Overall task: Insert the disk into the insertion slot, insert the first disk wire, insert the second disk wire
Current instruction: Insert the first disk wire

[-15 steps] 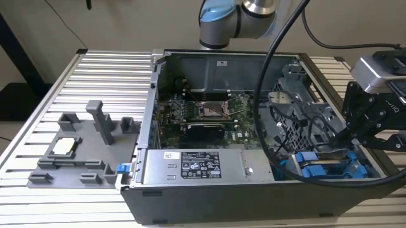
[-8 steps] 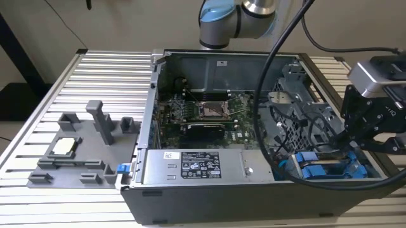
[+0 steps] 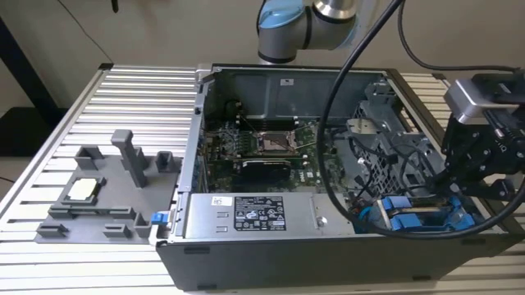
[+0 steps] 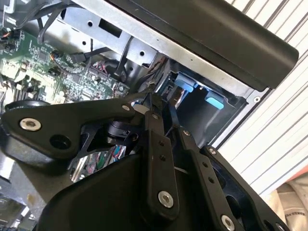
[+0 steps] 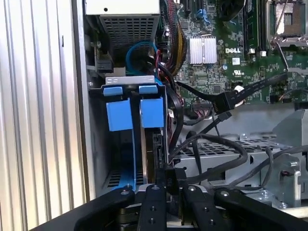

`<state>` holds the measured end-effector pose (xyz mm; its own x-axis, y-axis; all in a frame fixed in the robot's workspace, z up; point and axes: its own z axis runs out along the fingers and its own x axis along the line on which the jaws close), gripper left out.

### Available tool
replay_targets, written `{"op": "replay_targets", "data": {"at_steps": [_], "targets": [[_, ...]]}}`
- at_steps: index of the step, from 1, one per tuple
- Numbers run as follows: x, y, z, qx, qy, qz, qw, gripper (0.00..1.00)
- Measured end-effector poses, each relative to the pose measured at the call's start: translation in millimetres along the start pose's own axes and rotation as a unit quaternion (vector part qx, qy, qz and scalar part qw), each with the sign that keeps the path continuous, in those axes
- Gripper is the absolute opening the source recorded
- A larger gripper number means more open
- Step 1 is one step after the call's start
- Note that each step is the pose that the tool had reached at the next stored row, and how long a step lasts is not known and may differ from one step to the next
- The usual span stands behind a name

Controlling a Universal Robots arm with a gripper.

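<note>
Exterior view: open computer case (image 3: 246, 261) on ribbed aluminium table (image 3: 123, 92); black hand (image 3: 471, 184) at drive-bay corner. Second wrist view: hand clenched, fingers (image 4: 155, 134) pressed close, contents hidden. First wrist view: disk (image 5: 155, 154), blue plastic carrier, seated edge-on in grey metal insertion slot (image 5: 129, 80); best pressed straight, avoiding loose black cables (image 5: 226, 159)

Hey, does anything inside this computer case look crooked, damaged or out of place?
Nothing stands out. The disk sits straight in its slot, and black cables lie loose over the metal cage beside it.
</note>
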<state>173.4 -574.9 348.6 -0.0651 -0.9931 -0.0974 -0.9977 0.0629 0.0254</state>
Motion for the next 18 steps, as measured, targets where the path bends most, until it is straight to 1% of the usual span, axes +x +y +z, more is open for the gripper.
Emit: {"op": "replay_targets", "data": {"at_steps": [18], "targets": [[3.4, -0.4, 6.7, 0.0, 0.0003, 0.0, 1.0, 0.19]]}}
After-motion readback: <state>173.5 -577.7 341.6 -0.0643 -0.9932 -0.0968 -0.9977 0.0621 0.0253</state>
